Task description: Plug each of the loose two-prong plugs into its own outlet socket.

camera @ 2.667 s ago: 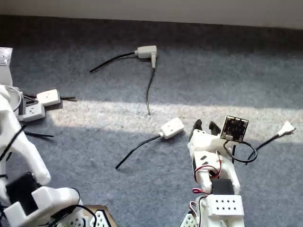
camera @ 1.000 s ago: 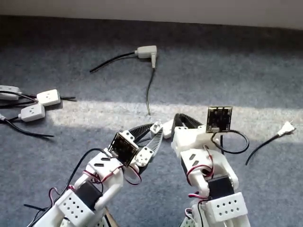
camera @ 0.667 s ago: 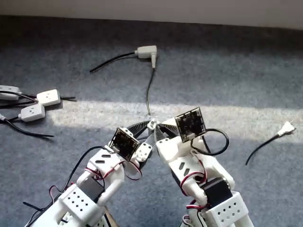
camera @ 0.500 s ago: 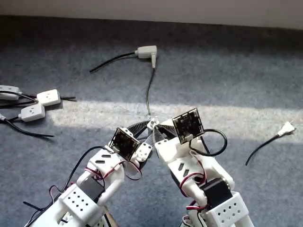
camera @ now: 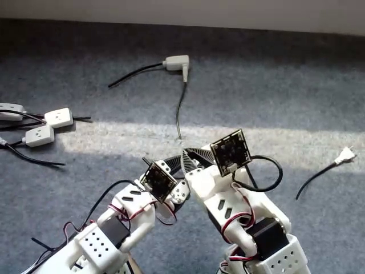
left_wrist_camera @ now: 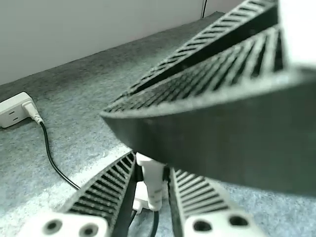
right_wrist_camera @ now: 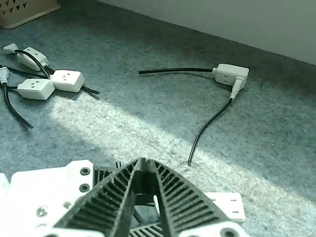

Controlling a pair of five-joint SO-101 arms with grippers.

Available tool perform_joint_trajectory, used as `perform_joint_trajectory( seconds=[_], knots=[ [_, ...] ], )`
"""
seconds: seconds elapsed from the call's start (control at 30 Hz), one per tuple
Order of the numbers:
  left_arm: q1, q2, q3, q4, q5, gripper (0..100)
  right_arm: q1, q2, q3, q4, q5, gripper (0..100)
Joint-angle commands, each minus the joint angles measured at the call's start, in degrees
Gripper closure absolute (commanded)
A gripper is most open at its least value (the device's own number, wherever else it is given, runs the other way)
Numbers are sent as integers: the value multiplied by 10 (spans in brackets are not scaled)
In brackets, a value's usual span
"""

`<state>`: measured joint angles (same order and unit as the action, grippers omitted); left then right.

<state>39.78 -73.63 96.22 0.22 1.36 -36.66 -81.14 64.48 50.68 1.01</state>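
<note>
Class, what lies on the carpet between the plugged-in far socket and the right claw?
A black cord, trailing from the plug in that socket towards the right claw, as the right wrist view shows.

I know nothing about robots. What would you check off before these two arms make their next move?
1. Left hand grips the white corded piece: ok.
2. Whether that piece is a plug or a socket: cannot tell.
3. Right hand open to help: not ok, it is shut.
4. Hands clear of each other: not ok, they crowd together.
5. Far plug seated in its socket: ok.
6. Loose plug plugged in: not ok, it lies on the carpet.
</note>
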Motion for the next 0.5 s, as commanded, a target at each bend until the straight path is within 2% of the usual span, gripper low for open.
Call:
perform_joint_trajectory(
  seconds=[0.0,0.3,0.47],
  knots=[
    [-17,-2,12,-11,6,994,0,0,37,-39,14,990],
    [-56,-2,7,-12,9,994,125,0,270,-232,104,990],
    [-52,-2,7,-12,9,994,142,1,308,-289,111,990]
  ],
)
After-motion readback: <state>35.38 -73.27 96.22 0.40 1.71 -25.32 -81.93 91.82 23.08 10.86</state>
